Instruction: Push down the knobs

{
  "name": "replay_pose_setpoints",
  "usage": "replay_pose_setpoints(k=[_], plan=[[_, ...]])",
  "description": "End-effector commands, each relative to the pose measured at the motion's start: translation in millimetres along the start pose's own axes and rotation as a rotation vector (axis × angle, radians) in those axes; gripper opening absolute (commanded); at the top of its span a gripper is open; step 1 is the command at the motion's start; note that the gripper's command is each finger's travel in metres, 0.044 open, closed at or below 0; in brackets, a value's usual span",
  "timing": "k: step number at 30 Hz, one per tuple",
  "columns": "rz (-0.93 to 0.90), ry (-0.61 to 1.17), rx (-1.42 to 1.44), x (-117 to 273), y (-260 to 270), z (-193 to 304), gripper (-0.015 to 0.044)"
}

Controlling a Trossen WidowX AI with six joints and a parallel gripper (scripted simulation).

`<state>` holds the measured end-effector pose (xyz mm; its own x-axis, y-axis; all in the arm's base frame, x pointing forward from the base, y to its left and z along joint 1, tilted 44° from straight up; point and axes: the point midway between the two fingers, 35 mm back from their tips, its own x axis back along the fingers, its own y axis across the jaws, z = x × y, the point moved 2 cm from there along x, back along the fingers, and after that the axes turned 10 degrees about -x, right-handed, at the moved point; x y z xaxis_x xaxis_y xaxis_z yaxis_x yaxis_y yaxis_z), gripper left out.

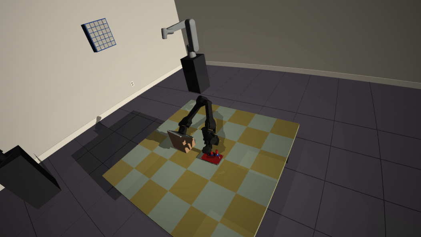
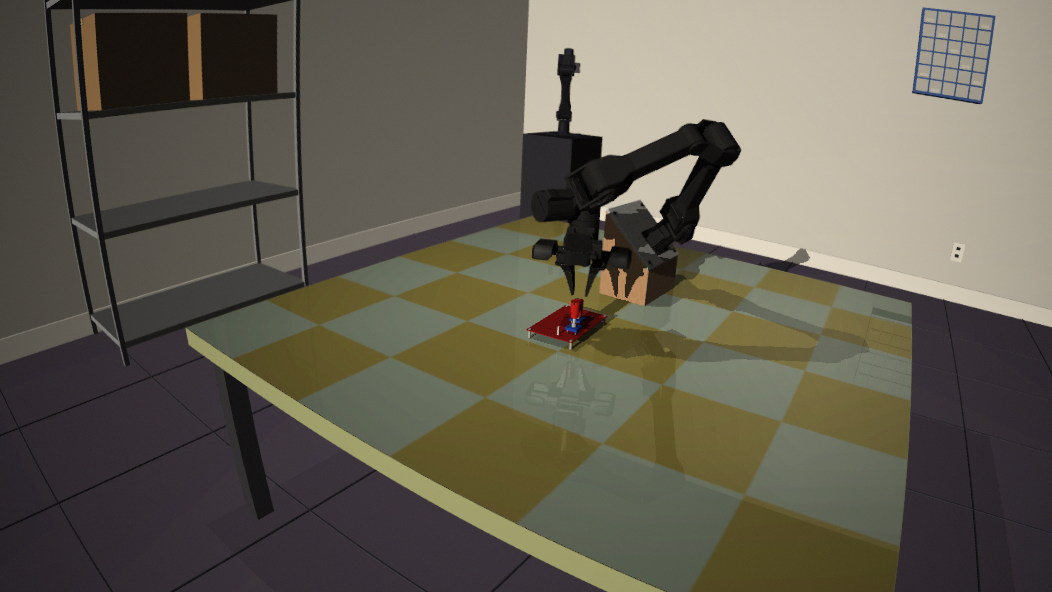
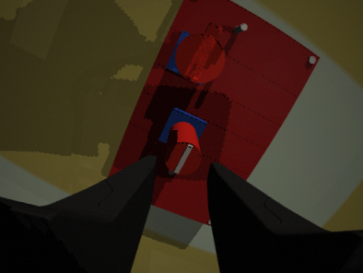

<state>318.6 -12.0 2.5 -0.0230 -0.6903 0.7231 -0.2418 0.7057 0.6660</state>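
The red circuit board (image 1: 216, 161) (image 2: 548, 324) (image 3: 258, 106) stands on short legs. One red knob (image 3: 185, 132) with a white line on top is over a blue potentiometer (image 3: 167, 130); no gap shows between them. The other knob (image 1: 217, 151) (image 2: 576, 312) (image 3: 201, 57) looks larger in the wrist view. The exterior view shows a bit of pale shaft between it and its blue potentiometer (image 3: 173, 61). My gripper (image 2: 579, 293) (image 3: 182, 169) is partly open and empty, its fingertips above and either side of the white-lined knob.
A brown block-like stand (image 1: 179, 143) (image 2: 625, 282) is beside the arm's base, near the board. White pins (image 3: 243, 27) (image 3: 312, 60) rise from the board. The checkered table (image 1: 203, 206) (image 2: 441, 434) carries all this. A shelf unit (image 2: 191, 209) stands beyond the table.
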Motion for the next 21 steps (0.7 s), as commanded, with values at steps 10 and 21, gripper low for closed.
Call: replay_pose_setpoints(k=[10,21], plan=[[0.005,0.001,0.006,50.1,8.5,-46.3,0.0],[0.004,0.001,0.006,31.3,8.9,-47.2,0.0]])
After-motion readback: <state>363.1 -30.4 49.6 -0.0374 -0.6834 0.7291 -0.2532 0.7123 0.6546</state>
